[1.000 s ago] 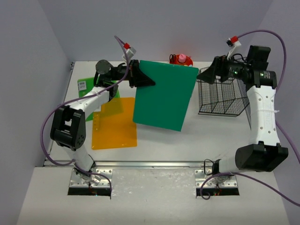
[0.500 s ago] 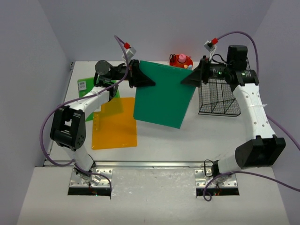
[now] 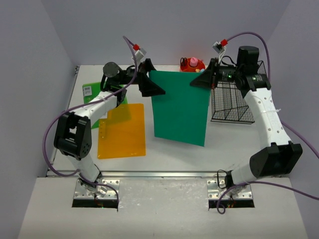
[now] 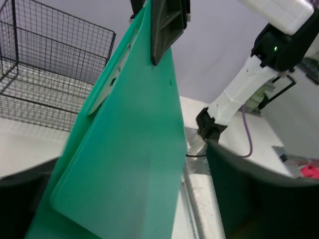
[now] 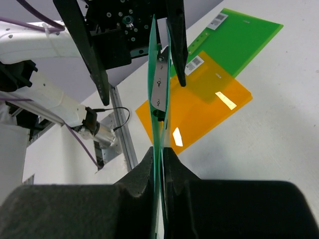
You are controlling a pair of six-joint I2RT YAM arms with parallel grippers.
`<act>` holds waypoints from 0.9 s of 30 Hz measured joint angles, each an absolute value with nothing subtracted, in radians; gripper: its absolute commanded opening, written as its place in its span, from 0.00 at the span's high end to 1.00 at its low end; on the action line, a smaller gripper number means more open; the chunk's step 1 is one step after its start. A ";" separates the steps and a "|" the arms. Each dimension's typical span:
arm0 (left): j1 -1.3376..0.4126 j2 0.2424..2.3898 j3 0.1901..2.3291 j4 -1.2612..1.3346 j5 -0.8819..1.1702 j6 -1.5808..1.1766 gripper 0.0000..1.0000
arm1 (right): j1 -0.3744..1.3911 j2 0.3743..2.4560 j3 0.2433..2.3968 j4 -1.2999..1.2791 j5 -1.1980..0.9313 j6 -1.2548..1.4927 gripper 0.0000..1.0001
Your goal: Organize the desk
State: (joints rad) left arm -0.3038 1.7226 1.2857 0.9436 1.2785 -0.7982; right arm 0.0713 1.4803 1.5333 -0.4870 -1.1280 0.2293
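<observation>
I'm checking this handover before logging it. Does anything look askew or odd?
The dark green plastic folder hangs upright above the white desk, lower edge slanted. The right gripper pinches one top corner, and the left gripper stands open around the other corner. Nearby, an orange translucent folder lies overlapping a bright green folder.
</observation>
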 measured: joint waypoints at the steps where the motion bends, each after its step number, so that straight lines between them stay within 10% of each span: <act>1: -0.303 1.722 1.286 0.916 1.266 -0.789 0.00 | 0.069 1.479 1.533 -0.488 -1.126 0.233 1.00; 27: -0.145 1.608 1.252 0.519 0.756 -0.503 0.00 | -0.435 1.325 1.694 -0.245 -0.867 0.423 1.00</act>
State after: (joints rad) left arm -0.1454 1.6077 1.2523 0.5194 0.7559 -0.5034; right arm -0.4351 1.3247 1.6938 -0.2450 -0.8674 0.4235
